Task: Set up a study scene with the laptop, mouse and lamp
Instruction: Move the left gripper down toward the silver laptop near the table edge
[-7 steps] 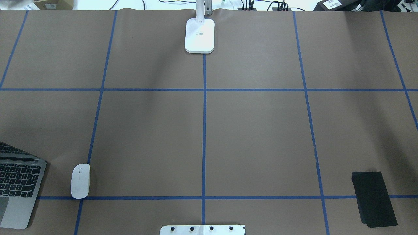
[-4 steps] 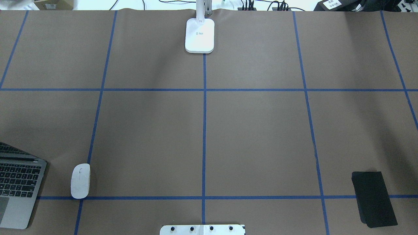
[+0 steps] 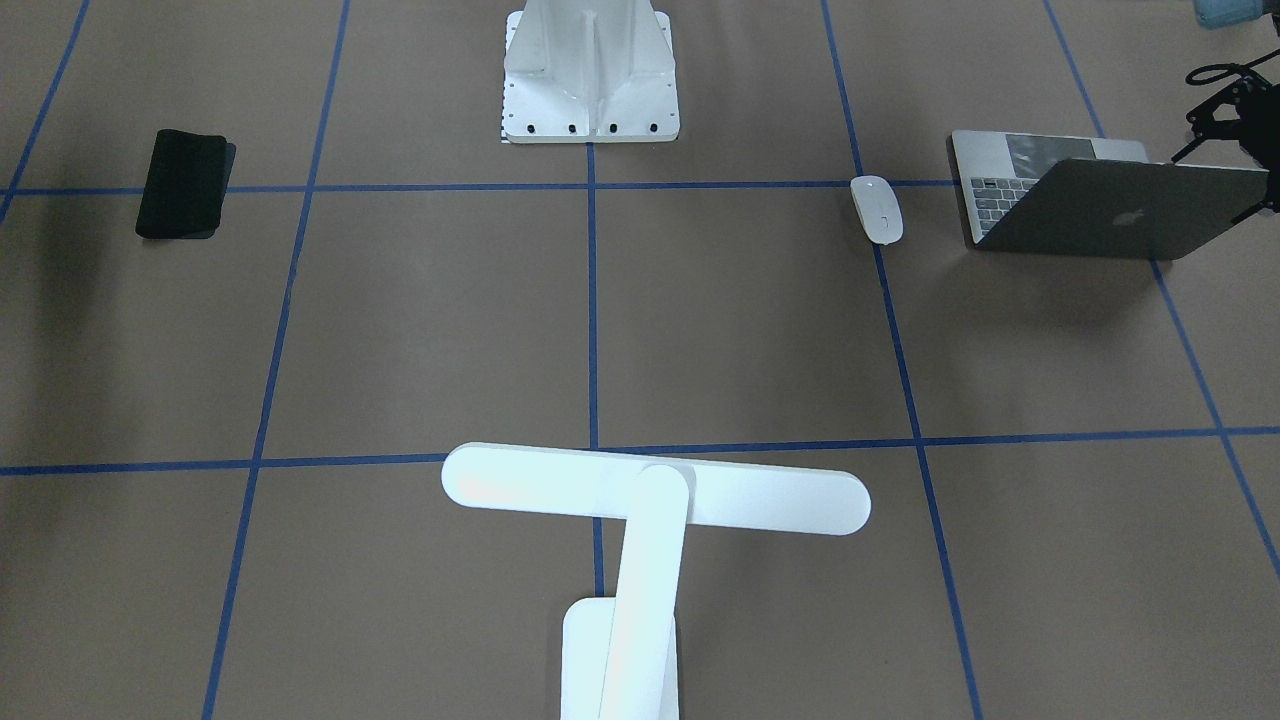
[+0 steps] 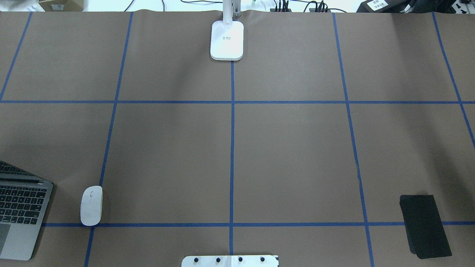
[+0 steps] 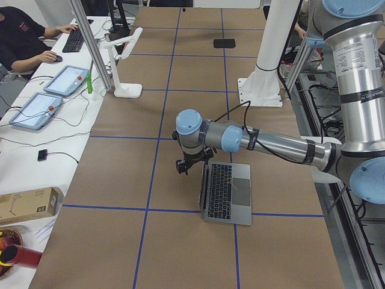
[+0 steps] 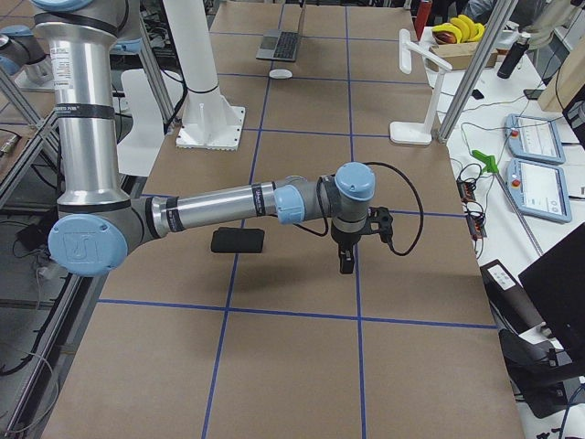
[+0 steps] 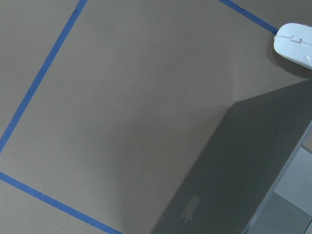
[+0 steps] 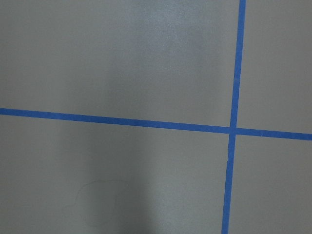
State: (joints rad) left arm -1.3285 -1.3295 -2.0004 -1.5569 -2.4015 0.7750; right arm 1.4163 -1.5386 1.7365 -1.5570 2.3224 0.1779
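The laptop (image 4: 20,211) stands open at the table's near left corner, its lid (image 3: 1110,215) showing an apple logo. The white mouse (image 4: 91,205) lies just to its right on a blue tape line, also in the left wrist view (image 7: 295,44). The white lamp (image 3: 655,490) stands at the far edge's middle on its base (image 4: 226,40). My left gripper (image 5: 182,165) hovers close behind the laptop lid; only its black linkage (image 3: 1222,105) shows in the front view, and it is open. My right gripper (image 6: 345,261) hangs over bare table, open.
A black mat (image 4: 425,226) lies at the near right, close to the right arm (image 6: 228,206). The white bolted bracket (image 4: 230,261) sits at the near edge's middle. Brown paper with blue tape grid covers the table. A person and tablets (image 5: 45,102) are beyond the far edge.
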